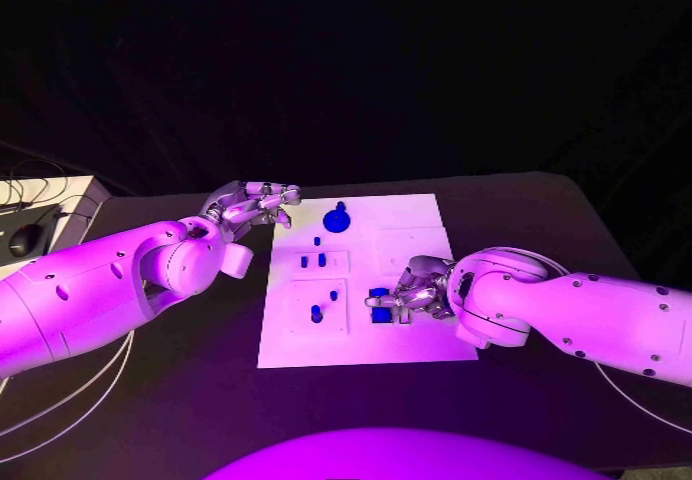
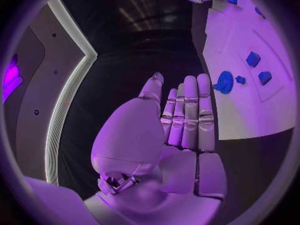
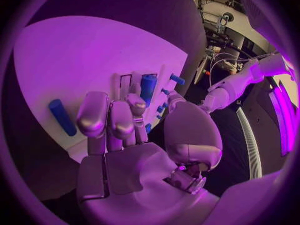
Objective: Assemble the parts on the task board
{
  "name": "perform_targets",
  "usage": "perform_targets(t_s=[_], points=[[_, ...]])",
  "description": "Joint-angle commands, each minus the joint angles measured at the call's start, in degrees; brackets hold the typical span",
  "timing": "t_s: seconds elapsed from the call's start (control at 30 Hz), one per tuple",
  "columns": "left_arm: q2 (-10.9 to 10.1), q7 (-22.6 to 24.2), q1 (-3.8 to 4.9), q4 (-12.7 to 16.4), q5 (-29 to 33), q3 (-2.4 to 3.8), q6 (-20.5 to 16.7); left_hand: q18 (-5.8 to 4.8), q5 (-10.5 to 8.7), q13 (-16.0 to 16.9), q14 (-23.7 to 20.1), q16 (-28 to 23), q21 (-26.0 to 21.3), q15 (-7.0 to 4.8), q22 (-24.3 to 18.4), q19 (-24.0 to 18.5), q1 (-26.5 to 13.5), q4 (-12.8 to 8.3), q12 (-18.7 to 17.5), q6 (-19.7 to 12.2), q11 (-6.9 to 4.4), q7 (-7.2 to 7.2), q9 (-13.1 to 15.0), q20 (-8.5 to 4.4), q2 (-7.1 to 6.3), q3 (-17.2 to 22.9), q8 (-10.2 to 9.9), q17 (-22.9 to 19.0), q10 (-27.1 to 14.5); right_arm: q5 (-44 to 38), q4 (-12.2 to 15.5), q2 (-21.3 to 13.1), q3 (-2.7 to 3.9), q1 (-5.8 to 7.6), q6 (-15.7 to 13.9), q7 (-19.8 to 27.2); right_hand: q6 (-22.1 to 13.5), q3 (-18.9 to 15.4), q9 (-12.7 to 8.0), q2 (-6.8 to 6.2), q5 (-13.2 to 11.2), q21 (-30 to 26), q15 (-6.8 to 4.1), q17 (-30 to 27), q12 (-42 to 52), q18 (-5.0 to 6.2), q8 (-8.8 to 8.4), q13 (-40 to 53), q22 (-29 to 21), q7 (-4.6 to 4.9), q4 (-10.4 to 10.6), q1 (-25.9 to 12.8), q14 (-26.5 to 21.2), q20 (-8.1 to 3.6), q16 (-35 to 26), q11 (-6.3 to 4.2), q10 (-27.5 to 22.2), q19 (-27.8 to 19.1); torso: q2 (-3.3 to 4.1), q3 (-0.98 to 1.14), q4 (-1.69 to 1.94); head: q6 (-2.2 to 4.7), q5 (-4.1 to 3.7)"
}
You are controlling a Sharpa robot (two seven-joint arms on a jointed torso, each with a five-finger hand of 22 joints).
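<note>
We judge the job about midway. On the white board [image 1: 361, 285] several small blue pegs [image 1: 312, 260] already stand in their slots and a blue gear [image 1: 336, 219] sits near its far edge. Our right hand [image 1: 411, 290] is above a blue block [image 1: 381, 305] at the board's right side, not touching it. Our left hand [image 1: 257, 207] hovers beside the far left corner, fingers straight and together, holding nothing

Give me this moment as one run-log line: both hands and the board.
left hand: open, off board's far left corner | right hand: above blue block, not touching it | task board: blue parts spread out
</note>
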Motion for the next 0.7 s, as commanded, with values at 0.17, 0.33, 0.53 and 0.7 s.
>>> perform_targets(t_s=[0.17,0.33,0.53,0.7], points=[[-0.05,0.27,0.02,0.15,0.27,0.04,1.16,-0.39,-0.07,0.04,-0.19,-0.37,-0.34,0.36,0.03,0.17,0.02,0.11,0.2,-0.2,-0.01,0.0,0.04,0.04,0.17,-0.2,0.38,0.04,-0.31,0.44,1.54,-1.5,0.01,-0.17,-1.01,1.48,0.46,-0.1,0.35,1.07,-0.23,0.61,0.1,0.18,0.23,-0.6,0.52,0.13,7.8,-0.17,-0.25,1.77,0.21,-0.16,0.19,-0.37,0.06,3.36,0.01,0.07,-0.02,0.05,0.12],[-0.06,0.42,0.01,0.12,0.27,0.04,1.12,-0.34,-0.08,0.05,-0.22,-0.34,-0.37,0.36,0.05,0.19,0.16,0.04,0.32,-0.21,-0.03,-0.01,0.04,0.08,0.18,-0.16,0.4,0.06,-0.33,1.37,3.36,-3.92,0.13,-0.18,-3.14,3.63,0.41,-1.31,0.43,3.54,0.87,1.25,0.03,0.27,0.42,-0.65,0.79,0.3,7.89,-0.26,-3.12,3.46,0.24,-0.25,0.33,-0.37,0.23,3.38,-0.06,0.02,-0.09,0.21,0.05],[-0.03,0.7,0.01,0.06,0.27,0.04,1.16,-0.32,-0.06,0.05,-0.24,-0.32,-0.37,0.35,0.08,0.19,0.22,0.0,0.39,-0.16,-0.03,-0.01,0.05,0.09,0.18,-0.14,0.42,0.07,-0.3,2.53,5.28,-7.38,0.65,0.35,-5.04,6.37,0.32,-1.84,0.29,4.33,2.95,1.27,0.12,0.27,0.33,-0.64,0.71,0.3,7.87,-0.17,-5.1,4.49,0.22,-0.18,0.33,-0.4,0.15,3.26,-0.07,0.05,-0.11,0.52,-0.21],[0.03,0.82,0.0,-0.08,0.26,0.04,1.24,-0.32,-0.06,0.05,-0.25,-0.31,-0.37,0.35,0.1,0.18,0.24,-0.03,0.42,-0.14,-0.04,-0.02,0.04,0.09,0.18,-0.13,0.42,0.08,-0.29,3.53,6.18,-10.94,0.98,1.56,-3.81,7.4,0.42,-2.61,0.09,5.16,3.53,1.59,0.11,0.39,0.34,-0.67,0.56,0.36,7.93,-0.17,-6.44,4.72,0.22,-0.17,0.44,-0.37,0.18,3.25,-0.12,0.06,-0.12,0.77,-0.6]])
